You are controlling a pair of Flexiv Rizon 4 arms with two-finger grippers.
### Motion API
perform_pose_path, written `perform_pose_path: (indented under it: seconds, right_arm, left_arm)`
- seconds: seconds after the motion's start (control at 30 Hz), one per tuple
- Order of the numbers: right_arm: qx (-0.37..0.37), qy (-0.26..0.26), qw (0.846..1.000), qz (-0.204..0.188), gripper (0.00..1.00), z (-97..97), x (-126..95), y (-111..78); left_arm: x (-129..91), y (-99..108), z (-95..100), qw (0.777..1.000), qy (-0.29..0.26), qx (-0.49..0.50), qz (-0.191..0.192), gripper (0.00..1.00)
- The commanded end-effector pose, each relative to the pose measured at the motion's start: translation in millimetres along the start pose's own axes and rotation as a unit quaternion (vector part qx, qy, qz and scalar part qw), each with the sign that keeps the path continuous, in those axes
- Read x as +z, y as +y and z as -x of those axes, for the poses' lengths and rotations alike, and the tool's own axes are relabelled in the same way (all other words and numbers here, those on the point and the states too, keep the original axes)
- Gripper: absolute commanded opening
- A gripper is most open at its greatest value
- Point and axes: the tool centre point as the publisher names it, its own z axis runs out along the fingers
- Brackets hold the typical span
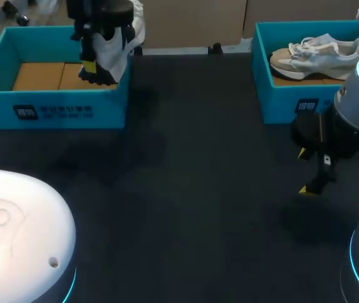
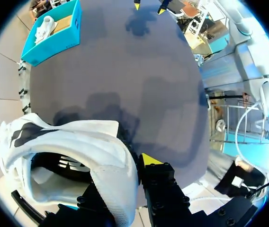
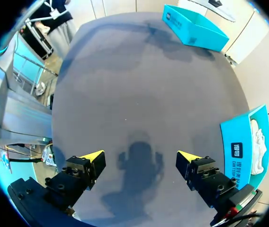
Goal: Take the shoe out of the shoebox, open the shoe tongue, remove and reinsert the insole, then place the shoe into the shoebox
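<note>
Left tool clamps the white shoe by its collar.

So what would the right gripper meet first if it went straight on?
Most likely the bare table top: the right gripper points down at it, jaws open, nothing lying between.

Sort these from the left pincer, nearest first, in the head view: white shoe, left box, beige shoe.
1. White shoe, held in the left pincer.
2. Left box, just under it.
3. Beige shoe, far across in the right box.

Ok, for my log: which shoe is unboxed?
The white shoe in the left claw, over the left box; the beige shoe lies in the right box.
</note>
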Motion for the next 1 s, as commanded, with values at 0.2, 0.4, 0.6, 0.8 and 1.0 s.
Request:
perform_pose_path:
  seconds: [0.2,0.4,0.6,0.8,1.0]
  right_arm:
    - [0.000,-0.001,1.000,0.000,1.00,-1.0,0,-0.6]
    - [0.000,-0.001,1.000,0.000,1.00,-1.0,0,-0.6]
    - [0.000,-0.001,1.000,0.000,1.00,-1.0,0,-0.6]
    - [0.000,-0.001,1.000,0.000,1.00,-1.0,0,-0.6]
    - [0.000,-0.001,1.000,0.000,1.00,-1.0,0,-0.6]
  left_arm:
    - [-18,36,18.3,1.000,-0.020,-0.020,-0.014,0.00]
    - [-31,110,65.8,0.997,-0.040,-0.066,-0.019,0.00]
    - [-22,173,103.1,0.996,-0.026,-0.088,-0.018,0.00]
    - [-10,213,119.4,0.994,-0.031,-0.102,-0.022,0.00]
    - [5,242,127.7,0.994,-0.031,-0.096,-0.030,0.00]
